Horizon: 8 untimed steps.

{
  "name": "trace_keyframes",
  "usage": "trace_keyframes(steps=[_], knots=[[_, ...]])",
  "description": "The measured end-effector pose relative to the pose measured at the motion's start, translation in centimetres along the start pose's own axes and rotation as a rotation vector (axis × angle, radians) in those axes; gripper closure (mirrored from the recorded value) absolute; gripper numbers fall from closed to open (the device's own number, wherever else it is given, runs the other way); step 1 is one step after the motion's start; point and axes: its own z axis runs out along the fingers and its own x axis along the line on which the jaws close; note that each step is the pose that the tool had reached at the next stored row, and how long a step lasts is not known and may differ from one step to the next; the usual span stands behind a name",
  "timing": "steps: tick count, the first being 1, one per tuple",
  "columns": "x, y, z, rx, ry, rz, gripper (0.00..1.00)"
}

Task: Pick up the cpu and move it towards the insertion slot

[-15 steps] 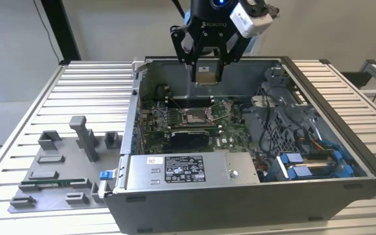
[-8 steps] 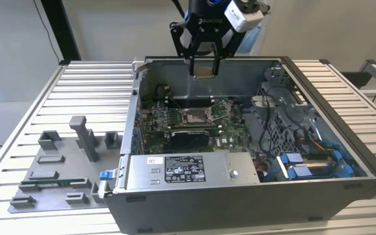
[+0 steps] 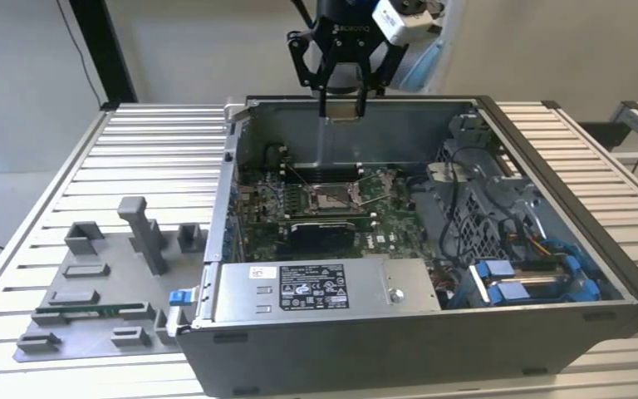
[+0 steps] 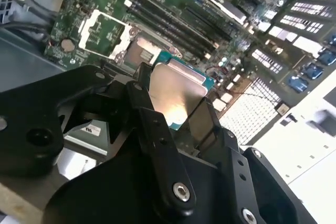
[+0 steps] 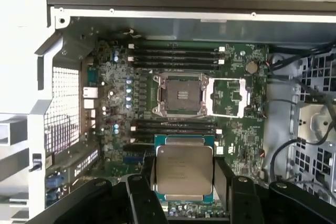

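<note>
Ribbed aluminium slats form the table point(image 3: 153, 150), which carries an open grey metal computer case point(image 3: 408, 349) with a green motherboard point(image 3: 391, 224) inside. Above its rear wall, the black gripper point(image 3: 342, 112) is clamped on the cpu point(image 5: 185, 170), a flat square chip with a brushed silver top and teal rim. The insertion slot point(image 5: 181, 94), a silver-framed square socket, sits open on the board below, well apart from the chip.

Ext. cam high, wide; both wrist cams close above motherboard point(image 5: 173, 103).
</note>
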Motion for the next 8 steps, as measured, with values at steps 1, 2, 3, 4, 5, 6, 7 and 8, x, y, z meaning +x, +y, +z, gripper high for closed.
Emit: trace_keyframes(steps=[1, 2, 3, 4, 5, 6, 7, 8], knots=[[0.0, 0.36, 0.06, 0.0001, -0.0003, 0.0, 1.0], [-0.02, 0.71, 0.12, 0.0001, -0.0006, -0.001, 1.0], [-0.05, 1.0, 0.17, 0.0002, -0.0007, -0.001, 1.0], [-0.12, 1.27, 0.21, 0.0003, -0.0007, -0.001, 1.0], [-0.22, 1.48, 0.26, 0.0003, -0.0008, -0.001, 1.0], [-0.39, 1.7, 0.3, 0.0003, -0.0007, -0.001, 1.0], [-0.48, 1.86, 0.36, 0.0004, -0.0007, -0.001, 1.0], [-0.55, 1.99, 0.45, 0.0003, -0.0007, -0.001, 1.0]])
